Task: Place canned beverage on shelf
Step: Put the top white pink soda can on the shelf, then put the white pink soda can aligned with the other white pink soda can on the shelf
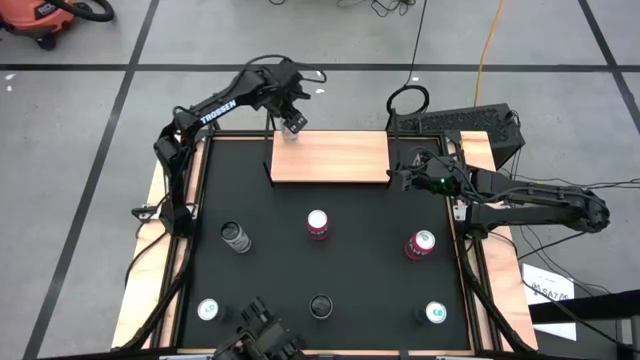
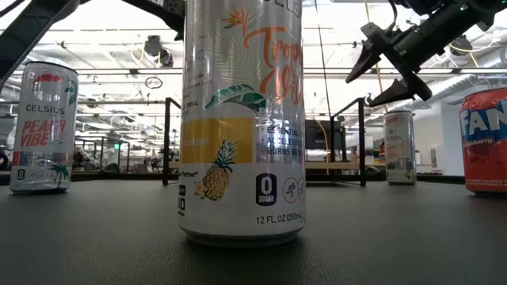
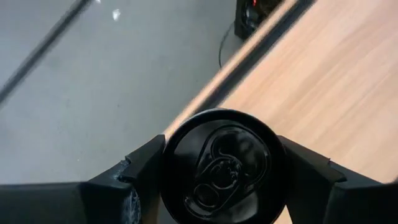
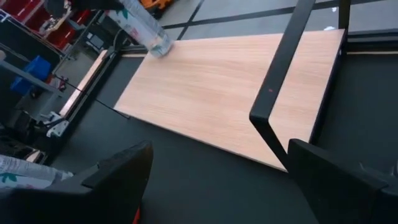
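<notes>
Left jaws point(image 3: 217, 180): clamped on the can point(image 3: 219, 167), one finger on each side; I look down on its dark pull-tab top.
Can position: at the shelf point(image 1: 330, 156) board's far left corner, base touching or just above — cannot tell.
Right jaws point(image 1: 397, 178): spread wide, holding nothing, hovering just beside the shelf's right upright point(image 4: 292, 68).
Surface point(image 1: 280, 270): six more cans standing, well apart.

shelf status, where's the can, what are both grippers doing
Left gripper shut on dark-topped silver can, at far-left corner of light-wood shelf. Right gripper open, empty, by shelf's right black upright. Nothing blocking.
</notes>
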You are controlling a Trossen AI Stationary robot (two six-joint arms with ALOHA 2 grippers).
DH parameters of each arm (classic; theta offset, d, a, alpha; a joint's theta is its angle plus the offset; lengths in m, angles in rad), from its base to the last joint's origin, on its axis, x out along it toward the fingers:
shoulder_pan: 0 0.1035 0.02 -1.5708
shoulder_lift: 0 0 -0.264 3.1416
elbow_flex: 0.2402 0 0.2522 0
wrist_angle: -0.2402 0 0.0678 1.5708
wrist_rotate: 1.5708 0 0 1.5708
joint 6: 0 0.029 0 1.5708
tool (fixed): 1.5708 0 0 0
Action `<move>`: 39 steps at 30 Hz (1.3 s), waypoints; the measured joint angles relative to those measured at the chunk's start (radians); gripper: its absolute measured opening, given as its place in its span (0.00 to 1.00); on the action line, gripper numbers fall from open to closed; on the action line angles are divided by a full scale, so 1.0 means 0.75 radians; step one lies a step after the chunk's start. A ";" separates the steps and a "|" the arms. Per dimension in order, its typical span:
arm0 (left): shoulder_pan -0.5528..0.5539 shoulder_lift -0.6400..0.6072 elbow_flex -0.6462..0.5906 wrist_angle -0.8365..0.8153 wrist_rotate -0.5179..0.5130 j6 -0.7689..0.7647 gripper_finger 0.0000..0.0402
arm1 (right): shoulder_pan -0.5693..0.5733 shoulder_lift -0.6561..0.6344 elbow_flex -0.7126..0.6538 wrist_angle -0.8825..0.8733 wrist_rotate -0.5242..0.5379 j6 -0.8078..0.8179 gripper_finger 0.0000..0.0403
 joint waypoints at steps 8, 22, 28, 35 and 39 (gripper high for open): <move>-0.004 -0.009 -0.001 -0.009 0.004 -0.002 0.60 | 0.000 0.001 0.000 -0.027 0.000 -0.002 0.90; 0.005 -0.009 -0.002 -0.020 0.004 -0.069 0.71 | 0.000 0.001 0.000 -0.022 0.005 -0.004 0.90; 0.005 -0.016 -0.002 -0.026 0.003 -0.066 0.89 | 0.000 0.001 0.000 -0.020 0.007 -0.009 0.90; 0.001 -0.040 0.105 -0.154 0.000 -0.038 0.95 | 0.000 0.001 0.001 0.009 0.008 0.001 0.90; -0.010 -0.152 0.148 -0.160 -0.002 -0.035 0.95 | 0.000 0.001 0.001 0.079 0.008 0.011 0.90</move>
